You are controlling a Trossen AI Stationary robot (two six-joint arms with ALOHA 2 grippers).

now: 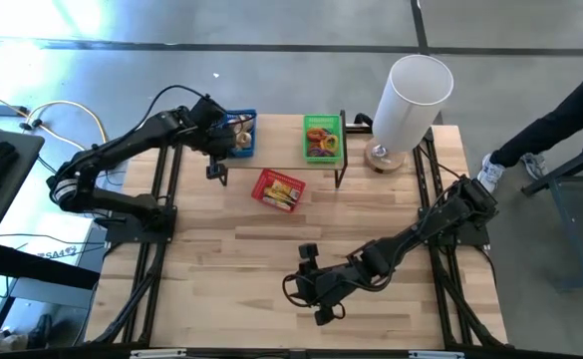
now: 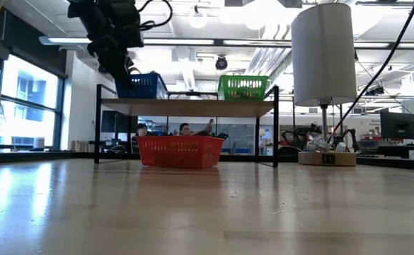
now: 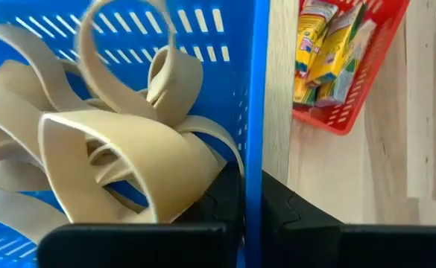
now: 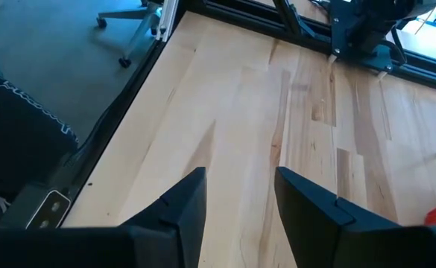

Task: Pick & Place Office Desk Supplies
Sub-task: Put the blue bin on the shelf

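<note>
Pale tan bands (image 3: 113,156) lie piled in a blue basket (image 1: 247,122) on a raised shelf (image 2: 185,108). My left gripper (image 1: 215,160) hangs over that basket's near left corner, and the basket's blue wall (image 3: 253,89) crosses in front of it in the left wrist view. A green basket (image 1: 323,122) beside it holds coloured loops (image 1: 321,142). A red basket (image 1: 261,179) with small yellow blocks (image 1: 283,191) stands on the table below. My right gripper (image 1: 304,284) is open, high over bare wood near the table's near edge (image 4: 240,182).
A tall white cylinder (image 1: 411,95) stands on a round base at the far right corner. The shelf's dark legs (image 2: 275,127) stand on either side of the red basket (image 2: 180,151). A person's leg and shoe (image 1: 490,172) show beyond the right edge. People sit in the room behind (image 2: 184,129).
</note>
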